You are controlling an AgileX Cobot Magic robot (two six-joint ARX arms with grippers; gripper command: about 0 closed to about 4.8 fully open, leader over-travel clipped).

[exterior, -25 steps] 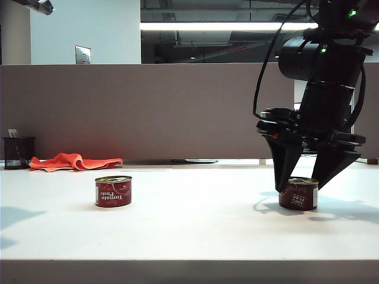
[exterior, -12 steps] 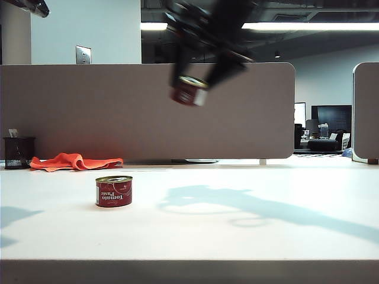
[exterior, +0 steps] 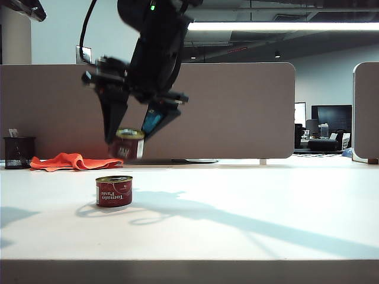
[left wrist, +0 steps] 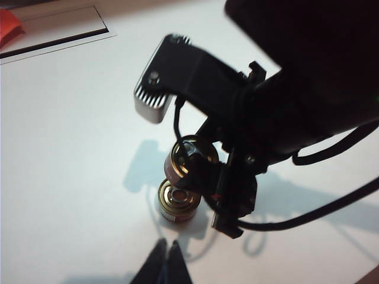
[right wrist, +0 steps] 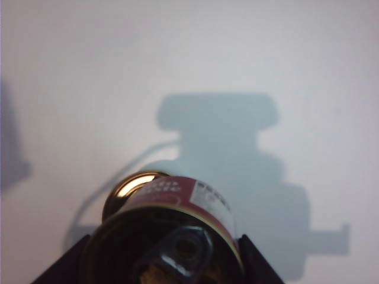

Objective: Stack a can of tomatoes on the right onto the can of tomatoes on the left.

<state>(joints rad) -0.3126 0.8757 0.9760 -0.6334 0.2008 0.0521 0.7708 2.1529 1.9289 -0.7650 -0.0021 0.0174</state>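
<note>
On the bare white worktop (exterior: 249,225) the left can (exterior: 113,191) stands upright, label upside down, its bright rimmed lid up. Directly above it, not touching, hangs the carried can (exterior: 127,144), clamped across its sides by the right gripper (exterior: 130,133), whose fingers hold it slightly tilted. A small tin like this is likely stiff, fairly heavy and slick-walled, so a side grip low on the wall suits it. The left gripper (left wrist: 166,264) hovers near, fingers nearly together, empty. Beyond lie an orange cloth (exterior: 74,161) and a mesh cup (exterior: 18,152).
</note>
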